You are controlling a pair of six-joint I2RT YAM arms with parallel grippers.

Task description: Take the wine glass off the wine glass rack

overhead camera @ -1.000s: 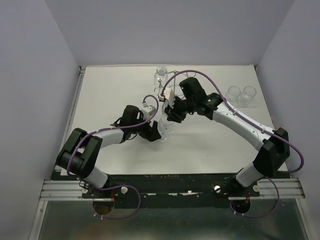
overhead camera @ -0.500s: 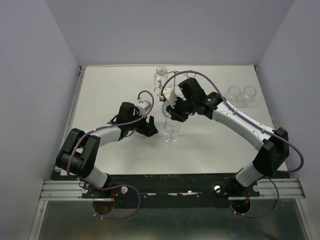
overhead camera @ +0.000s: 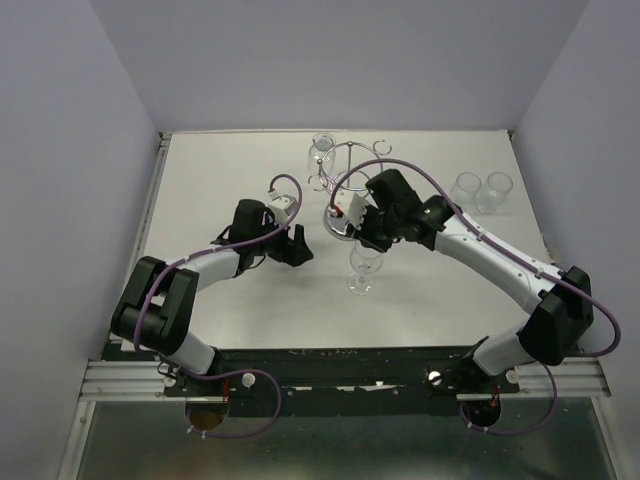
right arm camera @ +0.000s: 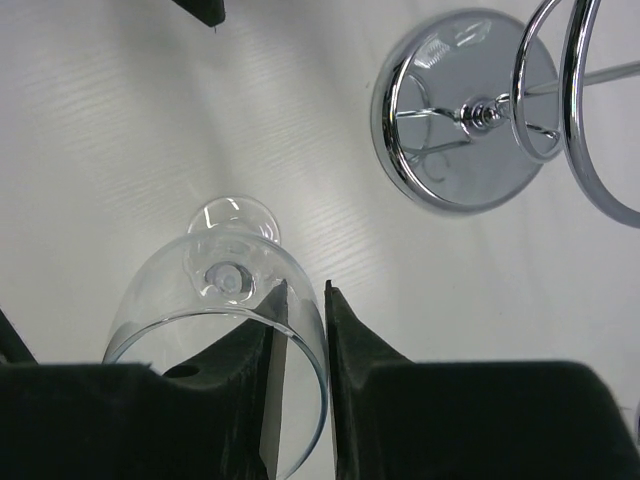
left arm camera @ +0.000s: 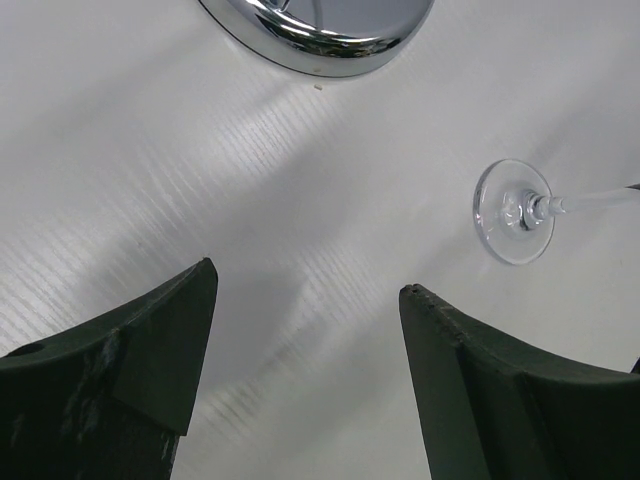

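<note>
A clear wine glass (overhead camera: 364, 268) stands upright in front of the chrome wine glass rack (overhead camera: 345, 180); whether its foot (left arm camera: 513, 210) touches the table, I cannot tell. My right gripper (overhead camera: 369, 240) is shut on the glass's rim, one finger inside the bowl (right arm camera: 230, 300) and one outside, as the right wrist view (right arm camera: 305, 292) shows. The rack's round mirrored base (right arm camera: 460, 130) lies apart from the glass. My left gripper (overhead camera: 299, 246) is open and empty left of the glass, its fingers spread (left arm camera: 305, 292). Another glass (overhead camera: 322, 150) hangs on the rack's far side.
Two clear tumblers (overhead camera: 467, 187) (overhead camera: 497, 190) stand at the back right. The rack base (left arm camera: 320, 30) is just ahead of my left gripper. White walls enclose the table (overhead camera: 230, 180) on three sides.
My left gripper has stayed open and moved slightly forward. My right gripper has carried the glass nearer and to the right, away from the rack.
</note>
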